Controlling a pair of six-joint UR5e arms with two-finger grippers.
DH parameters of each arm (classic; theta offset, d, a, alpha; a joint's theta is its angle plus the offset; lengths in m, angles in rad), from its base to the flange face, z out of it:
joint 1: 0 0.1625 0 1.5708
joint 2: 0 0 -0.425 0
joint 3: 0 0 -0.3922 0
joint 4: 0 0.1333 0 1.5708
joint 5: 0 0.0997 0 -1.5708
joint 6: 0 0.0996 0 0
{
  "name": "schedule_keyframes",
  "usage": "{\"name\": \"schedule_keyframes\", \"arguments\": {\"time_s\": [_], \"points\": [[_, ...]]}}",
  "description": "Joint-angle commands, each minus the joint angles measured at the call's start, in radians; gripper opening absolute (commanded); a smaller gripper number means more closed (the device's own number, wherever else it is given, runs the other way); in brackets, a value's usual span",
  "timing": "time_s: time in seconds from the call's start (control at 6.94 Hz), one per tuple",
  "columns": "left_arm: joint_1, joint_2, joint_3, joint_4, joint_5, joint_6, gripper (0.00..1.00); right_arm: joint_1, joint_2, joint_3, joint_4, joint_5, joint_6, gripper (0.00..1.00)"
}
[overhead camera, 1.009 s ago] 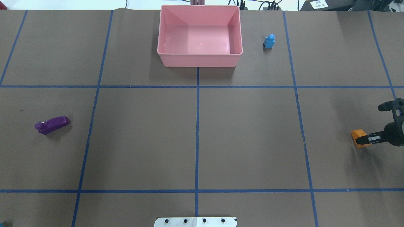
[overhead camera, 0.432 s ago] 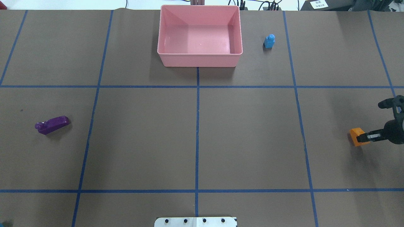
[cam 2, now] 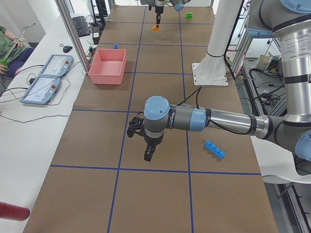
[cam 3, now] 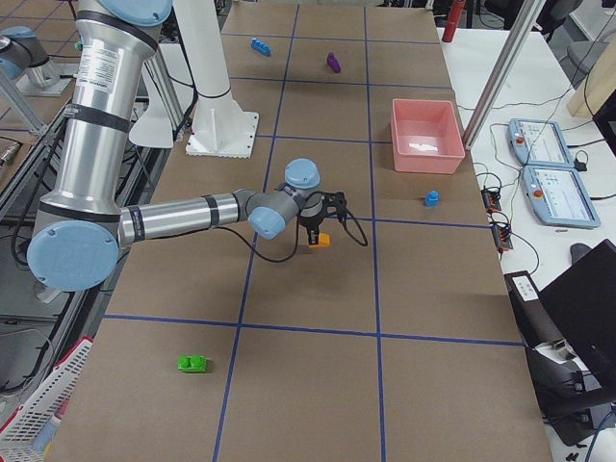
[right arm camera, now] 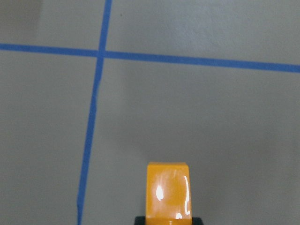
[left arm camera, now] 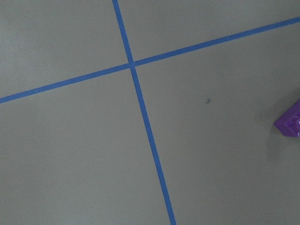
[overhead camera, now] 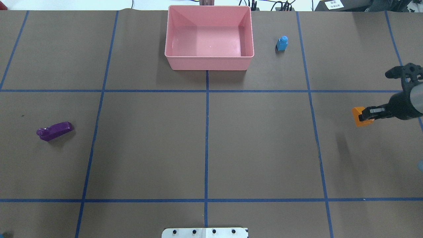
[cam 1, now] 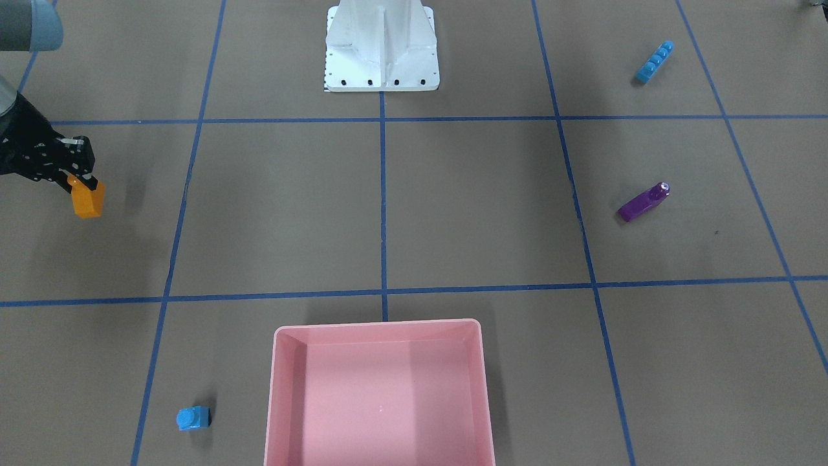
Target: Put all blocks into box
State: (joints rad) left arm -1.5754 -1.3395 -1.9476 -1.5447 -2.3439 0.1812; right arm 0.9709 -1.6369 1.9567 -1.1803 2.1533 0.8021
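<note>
Right gripper (overhead camera: 364, 115) grips the orange block (overhead camera: 357, 117) off the table (overhead camera: 264, 148), well apart from the box (overhead camera: 209, 63)

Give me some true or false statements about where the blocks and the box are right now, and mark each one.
1. The right end effector holds the orange block above the table. True.
2. The box is empty. True.
3. The purple block sits in the box. False: the purple block lies on the table, far from the box.
4. The small blue block touches the box. False: the small blue block stands apart, beside it.
5. The green block lies on the table, outside the box. True.
</note>
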Motion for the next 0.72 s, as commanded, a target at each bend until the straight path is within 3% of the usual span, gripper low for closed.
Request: {"name": "schedule_keyframes", "arguments": {"time_s": [0.0, 0.14, 0.29, 0.58], "points": [[0.0, -0.001, -0.001, 0.0, -0.002, -0.003, 1.0, 0.017, 0.319, -0.01, -0.332, 0.002, 0.0, 0.0], [0.002, -0.001, -0.001, 0.0, 0.0, -0.003, 1.0, 0.015, 0.508, -0.075, -0.47, 0.002, 0.0, 0.0], [0.002, -0.003, -0.001, -0.002, 0.0, -0.005, 1.0, 0.015, 0.672, -0.19, -0.531, 0.0, 0.002, 0.0], [0.002, -0.003, -0.001, -0.002, -0.002, -0.005, 1.0, 0.009, 0.997, -0.56, -0.524, -0.001, 0.02, 0.0]]}}
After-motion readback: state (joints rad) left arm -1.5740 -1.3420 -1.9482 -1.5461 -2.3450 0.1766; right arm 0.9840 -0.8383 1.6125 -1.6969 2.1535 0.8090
